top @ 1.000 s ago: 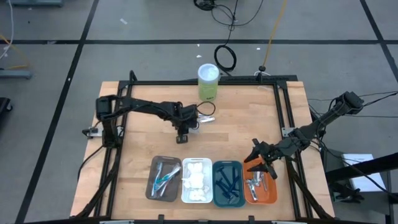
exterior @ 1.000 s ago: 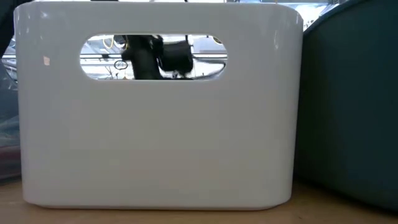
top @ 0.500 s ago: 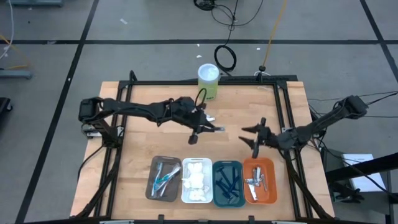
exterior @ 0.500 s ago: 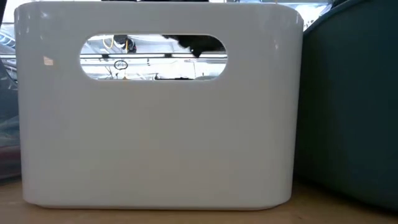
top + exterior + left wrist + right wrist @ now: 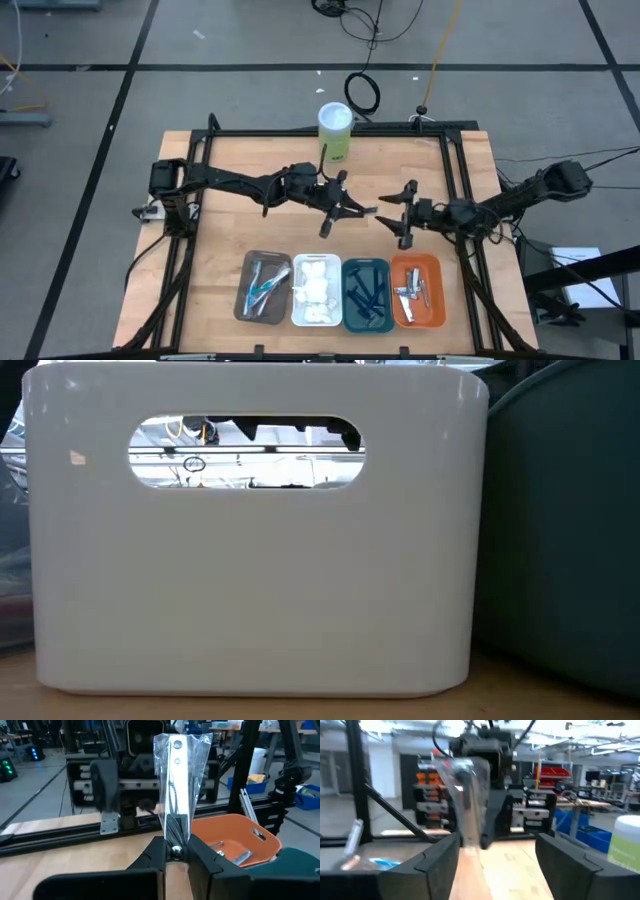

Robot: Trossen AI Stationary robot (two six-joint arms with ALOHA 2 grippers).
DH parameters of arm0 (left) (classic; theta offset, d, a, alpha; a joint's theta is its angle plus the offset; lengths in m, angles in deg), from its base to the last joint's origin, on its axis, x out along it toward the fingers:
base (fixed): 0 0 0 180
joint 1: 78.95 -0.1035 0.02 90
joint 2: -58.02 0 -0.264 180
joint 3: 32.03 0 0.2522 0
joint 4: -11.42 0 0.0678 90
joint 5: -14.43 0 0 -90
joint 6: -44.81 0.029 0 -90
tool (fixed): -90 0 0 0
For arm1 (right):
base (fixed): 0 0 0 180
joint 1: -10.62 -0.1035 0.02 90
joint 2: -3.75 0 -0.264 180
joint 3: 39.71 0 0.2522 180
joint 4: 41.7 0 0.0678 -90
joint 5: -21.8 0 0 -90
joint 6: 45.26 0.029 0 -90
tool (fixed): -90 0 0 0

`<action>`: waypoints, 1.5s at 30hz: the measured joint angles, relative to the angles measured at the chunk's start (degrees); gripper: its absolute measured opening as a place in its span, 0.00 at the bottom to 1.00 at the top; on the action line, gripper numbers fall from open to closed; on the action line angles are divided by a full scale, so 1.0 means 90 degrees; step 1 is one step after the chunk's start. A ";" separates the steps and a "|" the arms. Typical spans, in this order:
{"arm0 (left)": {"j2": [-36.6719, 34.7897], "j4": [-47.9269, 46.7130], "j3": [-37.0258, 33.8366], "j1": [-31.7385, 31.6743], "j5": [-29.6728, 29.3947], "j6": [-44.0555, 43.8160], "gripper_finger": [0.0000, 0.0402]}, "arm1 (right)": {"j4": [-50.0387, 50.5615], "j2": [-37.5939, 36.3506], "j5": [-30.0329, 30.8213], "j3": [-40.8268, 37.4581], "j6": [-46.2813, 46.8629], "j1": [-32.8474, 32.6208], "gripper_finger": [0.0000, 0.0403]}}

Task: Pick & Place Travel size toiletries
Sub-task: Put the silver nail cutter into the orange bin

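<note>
My left gripper (image 5: pixel 343 203) reaches to the table's middle, shut on a shiny silver metal tool in a clear wrapper (image 5: pixel 176 780). My right gripper (image 5: pixel 402 215) faces it from the right, open, a short gap from the tool's free end (image 5: pixel 368 211). In the right wrist view the wrapped tool (image 5: pixel 465 795) stands just ahead of the open fingers (image 5: pixel 435 865). Near the table's near edge sit a brown tray (image 5: pixel 247 300) with toothbrushes, a white tray (image 5: pixel 298 318) with wads, a teal tray (image 5: pixel 348 320) with dark blue razors and an orange tray (image 5: pixel 432 305) with silver tools. My left gripper pinches the wrapped silver tool by one end (image 5: pixel 175 840) between its two fingers (image 5: pixel 155 855). The fingers lie roughly level, pointing toward the table's right, along the tool. The tool sticks straight out beyond the fingertips, lifted clear of the table.
A tall green-and-white canister (image 5: pixel 335 130) stands at the far edge. A black frame rail (image 5: pixel 448 180) runs along the table's right and far sides. In the low view the white tray's wall (image 5: pixel 250 580) and the teal tray (image 5: pixel 570 530) block almost everything.
My left gripper has carried the wrapped tool from near the canister toward the table's right, to the middle, turning to point right. My right gripper has left the space above the orange tray and moved toward the far edge and left, up to the tool.
</note>
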 joint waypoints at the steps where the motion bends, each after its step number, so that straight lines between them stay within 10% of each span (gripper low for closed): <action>1: 0.0016 0.0052 0.0000 0.0000 0.0008 -0.0033 0.08 | 0.0009 0.0171 -0.0001 0.0083 0.0002 0.0051 0.62; 10: 0.0011 0.0042 0.0000 -0.0012 0.0012 -0.0110 0.08 | -0.0150 0.1144 -0.0489 0.0845 -0.0039 0.0294 0.63; 20: 0.0006 -0.0015 0.0007 -0.0017 -0.0009 -0.0111 0.08 | -0.0183 0.1144 -0.0537 0.0912 -0.0277 0.0303 0.12; 24: -0.0001 -0.0039 0.0012 -0.0017 -0.0002 -0.0153 0.08 | -0.0236 0.1126 -0.0637 0.0912 -0.0486 0.0293 0.10; 32: -0.0040 -0.1165 0.0012 0.0034 -0.0223 -0.1420 0.36 | -0.0322 0.1043 -0.0619 0.0917 -0.0443 0.0325 0.10; 45: -0.1153 -0.3711 0.0015 0.0116 -0.3738 -0.0131 0.75 | 0.2607 -0.0781 -0.1832 0.0917 0.1376 0.0027 0.10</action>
